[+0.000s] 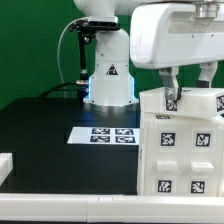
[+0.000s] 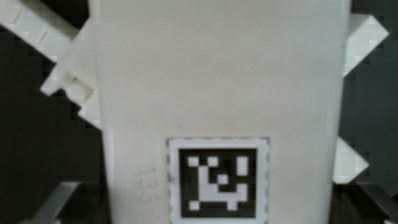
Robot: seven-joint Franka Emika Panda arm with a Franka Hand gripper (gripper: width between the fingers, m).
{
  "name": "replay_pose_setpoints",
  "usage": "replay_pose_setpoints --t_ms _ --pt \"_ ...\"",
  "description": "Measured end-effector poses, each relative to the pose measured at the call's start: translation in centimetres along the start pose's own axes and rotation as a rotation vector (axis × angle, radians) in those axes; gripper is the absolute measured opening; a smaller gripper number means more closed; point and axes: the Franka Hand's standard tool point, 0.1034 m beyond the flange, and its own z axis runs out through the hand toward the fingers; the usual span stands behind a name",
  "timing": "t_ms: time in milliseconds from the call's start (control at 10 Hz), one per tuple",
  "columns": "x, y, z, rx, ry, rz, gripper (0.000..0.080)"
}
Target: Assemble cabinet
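The cabinet (image 1: 183, 140) looks largely boxed up on the tabletop (image 1: 60, 150), the fingers (image 1: 171, 99) touching its top edge, their grip unclear.

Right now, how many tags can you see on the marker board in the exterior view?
4, in a two-by-two block on the marker board, flat on the table beside the cabinet: two in the far row, two in the near row. The cabinet may hide the board's edge on the exterior view's right.
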Motion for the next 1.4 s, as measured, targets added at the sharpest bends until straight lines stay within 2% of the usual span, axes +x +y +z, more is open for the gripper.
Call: replay_pose_setpoints --t_ms 300,400,600,900,1100,1200,1400 --pt "0.2 0.1 0.2 -0.009 0.005 0.456 0.0552" --pt "0.3 0.2 0.2 -0.021 0.004 0.672 0.0554" --pt "0.1 1.2 0.1 -0.022 0.025 0.788 0.0554" --pt "0.1 1.1 0.3 -0.019 0.025 0.993 0.0554" --pt "0.1 0.8 0.3 -0.015 0.059 1.405 0.0554" --pt "0.3 1.1 0.4 -0.010 0.126 1.590 0.0554" --pt "0.2 1.3 0.4 0.003 0.149 1.729 0.0554"
